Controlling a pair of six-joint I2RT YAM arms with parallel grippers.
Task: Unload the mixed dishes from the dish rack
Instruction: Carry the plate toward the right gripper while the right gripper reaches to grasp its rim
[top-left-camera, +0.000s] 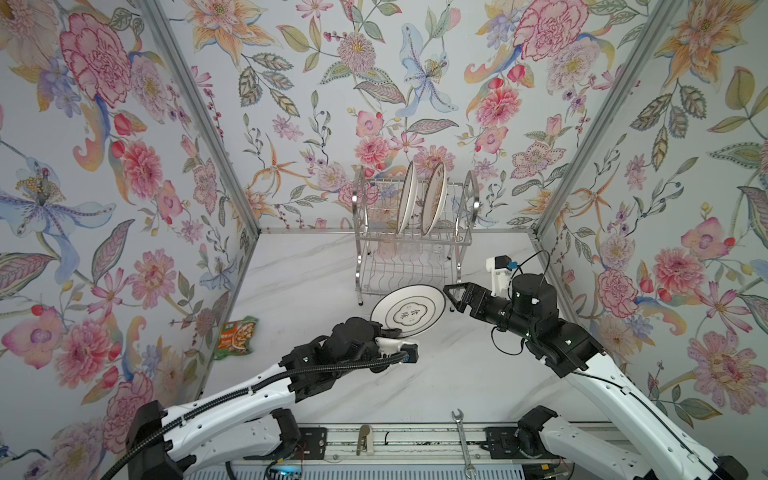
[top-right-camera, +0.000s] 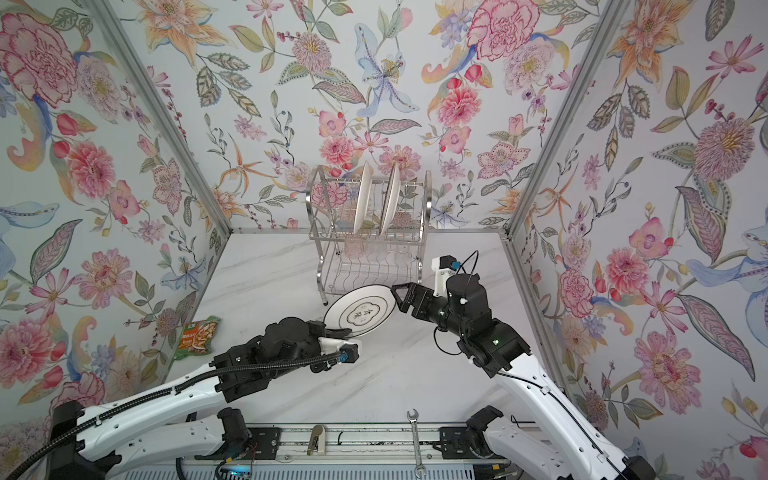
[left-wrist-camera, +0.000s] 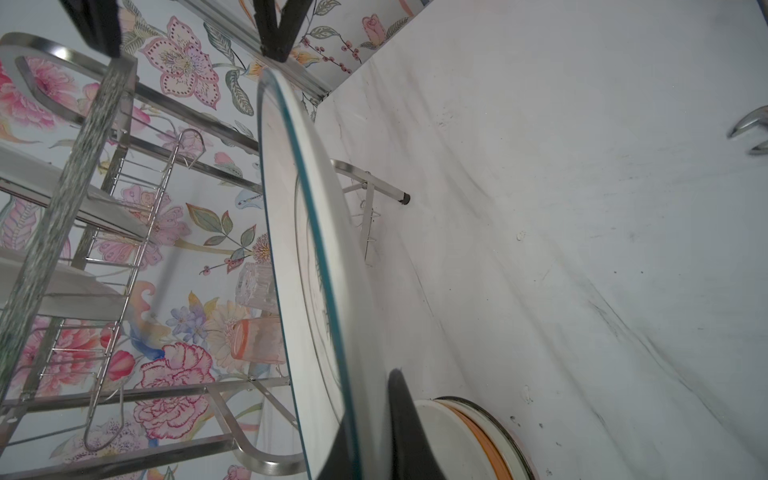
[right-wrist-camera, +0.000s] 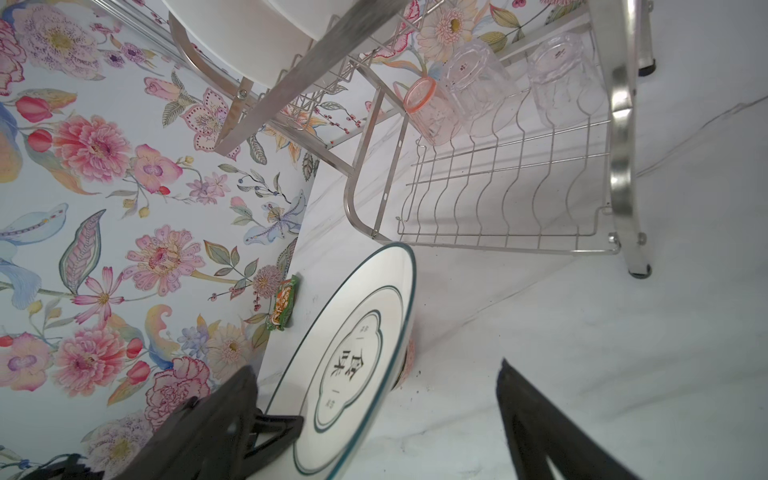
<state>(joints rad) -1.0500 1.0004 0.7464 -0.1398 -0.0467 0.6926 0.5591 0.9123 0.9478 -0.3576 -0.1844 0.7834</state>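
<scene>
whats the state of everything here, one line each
left gripper: shut on held plate's near rim
held plate: out of the rack, tilted
right gripper: open at that plate's far rim
plain plate: upright in dish rack top tier
patterned plate: upright beside it
pink tumbler: on lower tier
clear tumblers: on lower tier
bowl: mostly hidden under held plate
snack packet: lying on table
wrench: lying at front edge
</scene>
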